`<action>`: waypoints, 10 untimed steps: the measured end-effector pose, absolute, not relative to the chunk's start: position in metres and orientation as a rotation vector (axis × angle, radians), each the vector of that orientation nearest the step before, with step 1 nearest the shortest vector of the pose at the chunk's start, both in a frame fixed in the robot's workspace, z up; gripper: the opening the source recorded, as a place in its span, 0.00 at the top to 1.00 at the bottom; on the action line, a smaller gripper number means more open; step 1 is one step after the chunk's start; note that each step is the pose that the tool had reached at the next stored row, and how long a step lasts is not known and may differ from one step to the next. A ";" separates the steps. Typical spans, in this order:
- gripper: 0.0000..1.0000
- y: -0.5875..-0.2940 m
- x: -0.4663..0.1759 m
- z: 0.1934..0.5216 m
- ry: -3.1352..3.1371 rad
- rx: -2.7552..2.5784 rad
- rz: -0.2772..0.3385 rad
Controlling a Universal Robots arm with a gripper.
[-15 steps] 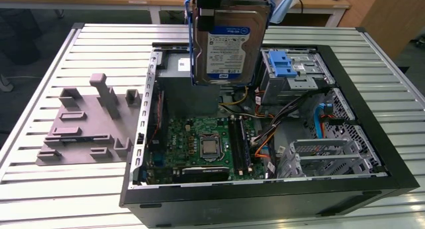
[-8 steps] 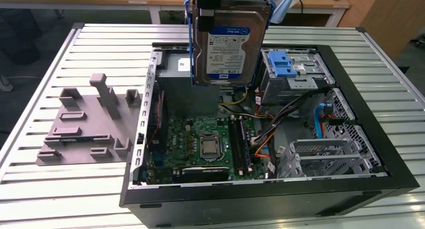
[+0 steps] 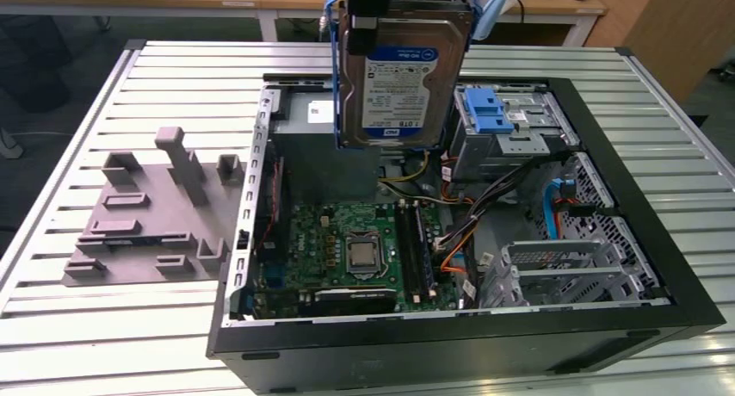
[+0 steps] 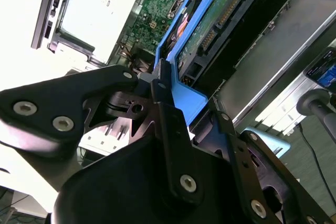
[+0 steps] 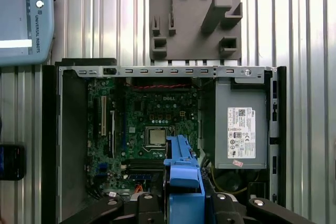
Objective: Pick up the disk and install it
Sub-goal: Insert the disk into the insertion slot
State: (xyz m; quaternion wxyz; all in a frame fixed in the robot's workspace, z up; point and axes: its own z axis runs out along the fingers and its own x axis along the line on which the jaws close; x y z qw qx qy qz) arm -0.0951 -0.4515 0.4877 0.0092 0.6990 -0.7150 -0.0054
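Observation:
The disk [image 3: 402, 77], a silver hard drive with a white-and-blue label and a blue carrier frame, hangs upright above the rear of the open computer case [image 3: 460, 349]. My gripper [image 3: 373, 21] is shut on its top edge. In the second wrist view the black fingers [image 4: 164, 95] clamp the blue frame, and the disk's [image 4: 210, 30] green circuit board faces the camera. In the first wrist view the blue frame of the disk [image 5: 184, 174] sticks out from the gripper [image 5: 184, 205] over the motherboard [image 5: 152, 119].
Inside the case are a drive bay with a blue ribbed latch [image 3: 494, 116], a grey power supply box [image 5: 241, 129], cables and metal cages [image 3: 574, 267]. A grey fixture plate [image 3: 150, 215] lies on the slatted table at the exterior view's left. A teach pendant [image 5: 23, 14] rests beside the case.

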 end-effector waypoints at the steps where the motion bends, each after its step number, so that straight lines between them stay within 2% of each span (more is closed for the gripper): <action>1: 0.64 -0.452 -0.095 0.488 -2.233 2.183 -0.017; 10: 0.64 -0.466 -0.095 0.487 -2.233 2.183 -0.017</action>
